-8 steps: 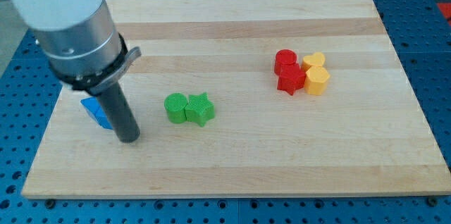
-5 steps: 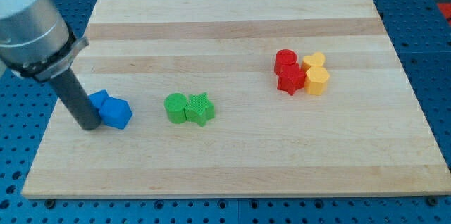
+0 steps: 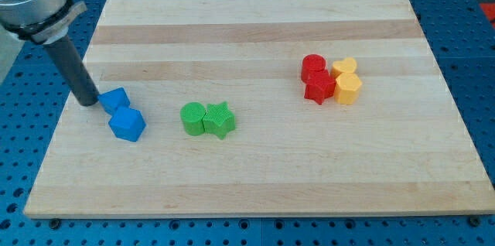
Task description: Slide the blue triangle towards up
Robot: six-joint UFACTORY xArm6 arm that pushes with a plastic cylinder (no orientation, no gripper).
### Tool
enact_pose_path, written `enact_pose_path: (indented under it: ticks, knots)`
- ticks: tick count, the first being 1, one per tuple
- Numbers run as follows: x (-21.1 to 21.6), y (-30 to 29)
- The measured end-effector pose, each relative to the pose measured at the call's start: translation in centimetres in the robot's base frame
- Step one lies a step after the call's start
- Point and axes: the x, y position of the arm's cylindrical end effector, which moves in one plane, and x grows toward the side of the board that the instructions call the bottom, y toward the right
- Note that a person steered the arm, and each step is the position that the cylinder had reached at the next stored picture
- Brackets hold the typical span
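Observation:
Two blue blocks lie at the board's left. The upper one is small and may be the blue triangle; its shape is hard to make out. The lower blue block touches it. My tip rests on the board just left of the upper blue block, close to it or touching it.
A green cylinder and a green star sit together left of centre. At the right a red cylinder, a red star and two yellow blocks cluster. The wooden board has its left edge near my tip.
My tip moved from right of the blue blocks, round to their left, then towards the view's top. The blue blocks are now uncovered, and the upper one sits slightly higher.

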Motion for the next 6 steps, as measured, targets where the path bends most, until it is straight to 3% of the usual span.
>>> enact_pose_path:
  ticks: [1, 3, 6]
  knots:
    - [1.3, -1.9]
    - [3.8, 2.4]
    - [-2.3, 10.5]
